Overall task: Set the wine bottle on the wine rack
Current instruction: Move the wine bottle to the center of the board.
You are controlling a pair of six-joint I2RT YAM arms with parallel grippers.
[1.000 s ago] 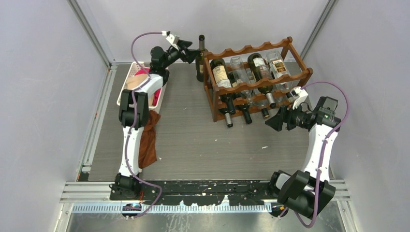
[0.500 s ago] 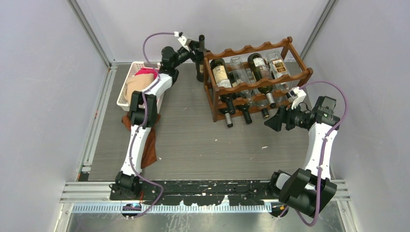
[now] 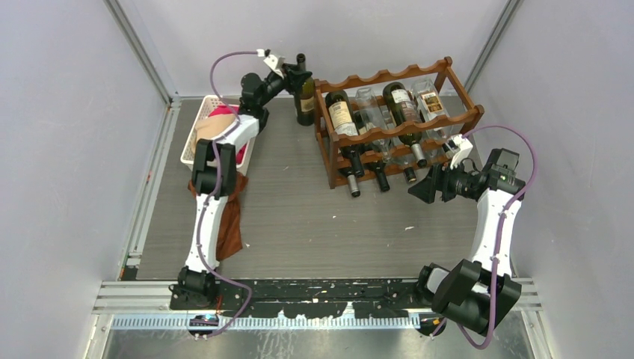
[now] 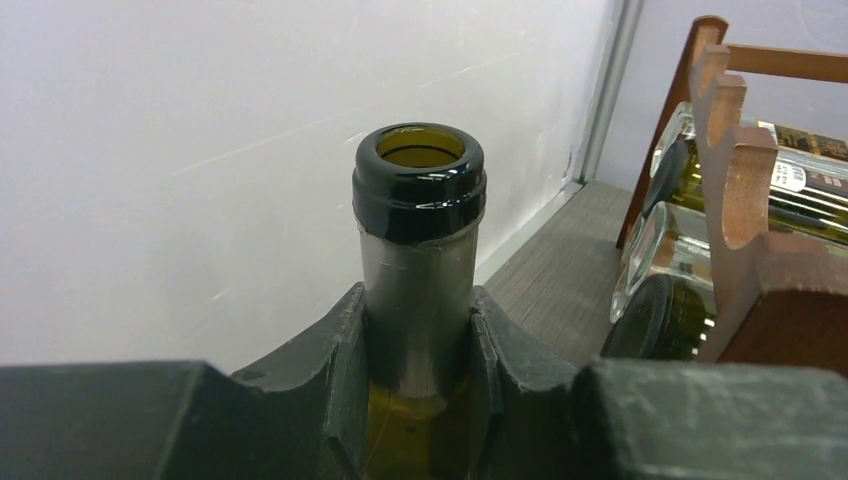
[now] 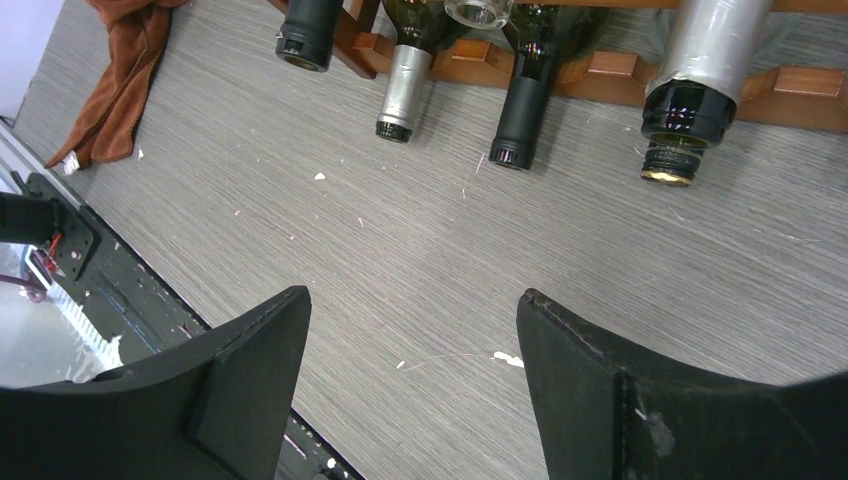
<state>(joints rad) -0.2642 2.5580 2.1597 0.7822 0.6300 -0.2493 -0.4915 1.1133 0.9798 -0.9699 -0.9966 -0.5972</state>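
A dark green wine bottle (image 3: 304, 93) stands at the back of the table, just left of the reddish-brown wooden wine rack (image 3: 441, 120), and leans slightly away from it. My left gripper (image 3: 296, 73) is shut on its neck; in the left wrist view both fingers (image 4: 335, 370) press the neck below the open mouth of the wine bottle (image 4: 419, 190), with the wine rack (image 4: 745, 270) at the right. The rack holds several lying bottles. My right gripper (image 3: 420, 188) hangs open over bare table in front of the rack's right end, its jaws (image 5: 412, 340) wide apart with nothing between them.
A white slotted basket (image 3: 196, 127) with pink and tan cloth sits at the back left. A brown cloth (image 3: 230, 217) lies on the table under the left arm. Bottle necks (image 5: 404, 90) stick out of the rack's front low down. The back wall is close behind the bottle.
My left gripper reached the bottle's neck and shut on it. The bottle has since shifted a little to the left, away from the rack. The right arm has stayed put.
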